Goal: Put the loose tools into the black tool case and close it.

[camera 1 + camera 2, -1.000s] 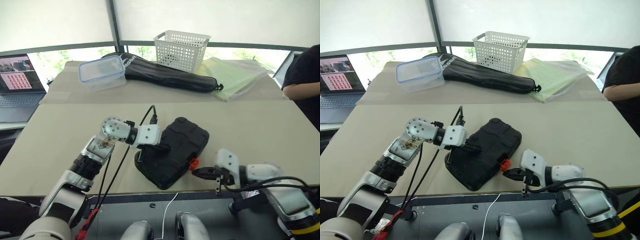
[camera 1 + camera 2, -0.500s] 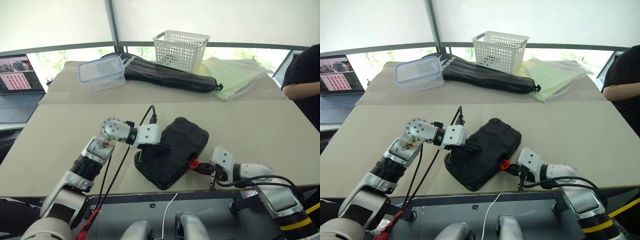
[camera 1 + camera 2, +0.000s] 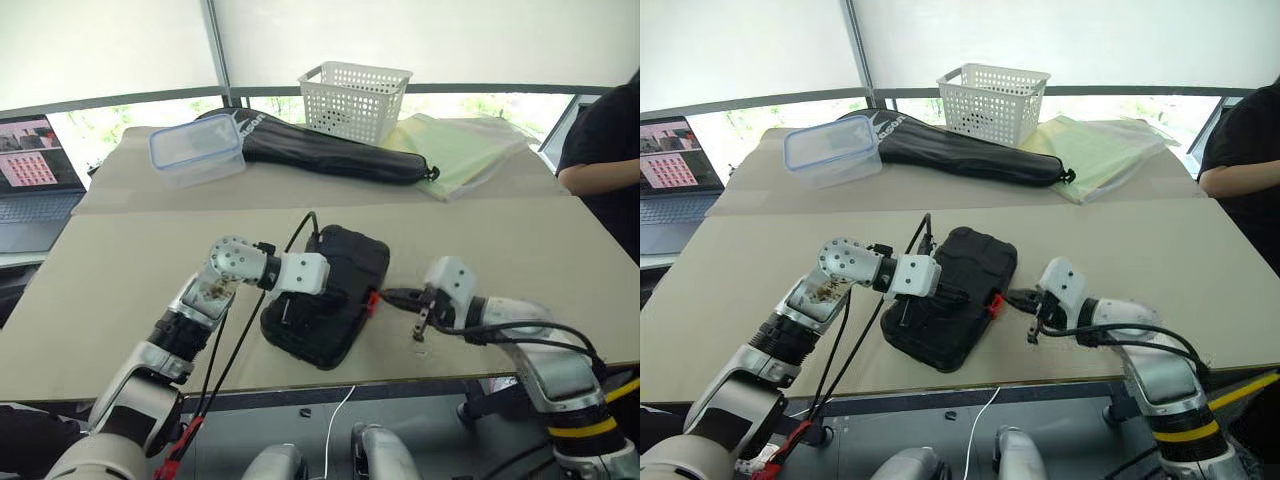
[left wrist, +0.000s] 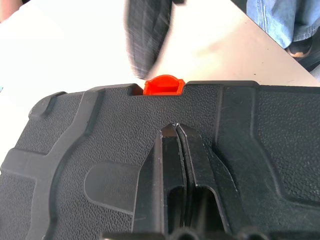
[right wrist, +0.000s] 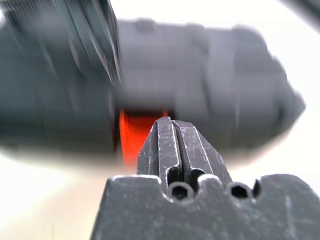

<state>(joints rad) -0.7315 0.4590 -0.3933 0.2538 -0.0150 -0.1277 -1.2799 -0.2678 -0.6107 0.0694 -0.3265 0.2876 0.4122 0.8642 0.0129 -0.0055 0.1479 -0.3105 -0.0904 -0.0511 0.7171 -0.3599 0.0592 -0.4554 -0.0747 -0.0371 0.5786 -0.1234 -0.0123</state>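
While black tool case (image 3: 325, 295) lies shut, white basket (image 3: 354, 100), clear box (image 3: 197, 149) behind

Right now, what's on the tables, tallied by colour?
Black: 2, tool case, long soft bag
White: 1, basket
Clear: 1, lidded box
Pale green: 1, plastic sheet bundle
Total: 5, besides the laptop.
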